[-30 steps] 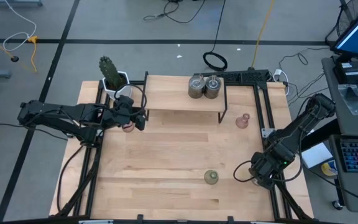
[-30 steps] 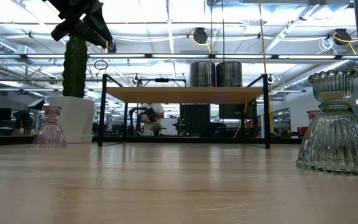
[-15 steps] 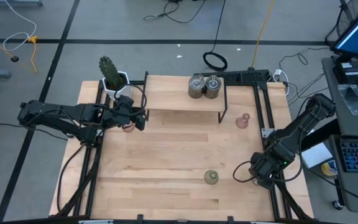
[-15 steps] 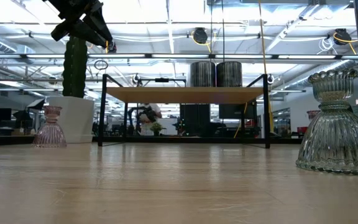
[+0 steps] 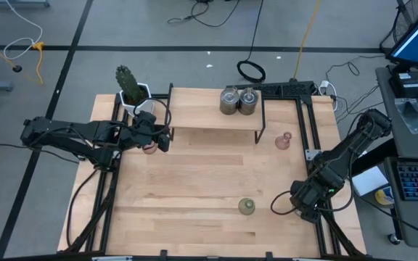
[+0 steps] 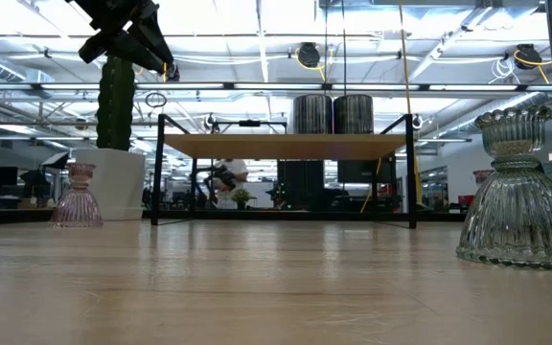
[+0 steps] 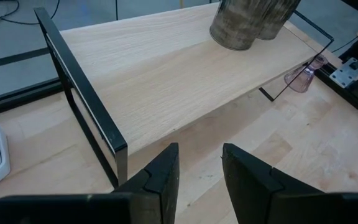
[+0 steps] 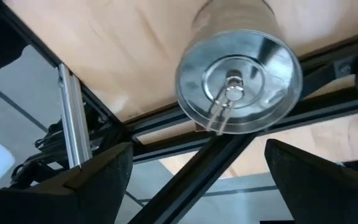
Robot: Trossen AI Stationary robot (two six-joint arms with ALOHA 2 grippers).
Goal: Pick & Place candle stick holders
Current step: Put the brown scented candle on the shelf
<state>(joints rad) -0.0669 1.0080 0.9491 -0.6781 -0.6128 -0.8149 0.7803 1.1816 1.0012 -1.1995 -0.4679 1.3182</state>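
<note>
Two silvery candle stick holders [image 5: 229, 101] [image 5: 247, 101] stand on the raised wooden shelf [image 5: 209, 119]. One pinkish glass holder [image 5: 149, 148] stands by the shelf's left end, and my left gripper [image 7: 201, 149] hovers open above it. Another pinkish holder [image 5: 283, 140] stands right of the shelf. The olive-green holder [image 5: 246, 206] stands near the front edge. At the near right, my right gripper [image 8: 199, 144] is open wide. A third silvery holder [image 8: 238, 81] shows beyond its fingertips, closed end toward the camera.
A cactus in a white pot [image 5: 130, 87] stands at the far left corner. Black frame rails [image 5: 312, 167] run along the table's sides, and one passes close under my right gripper. Bare wood lies between the shelf and the front edge.
My right gripper has turned a little at the wrist in place at the near right. The left arm and all the holders have kept still.
</note>
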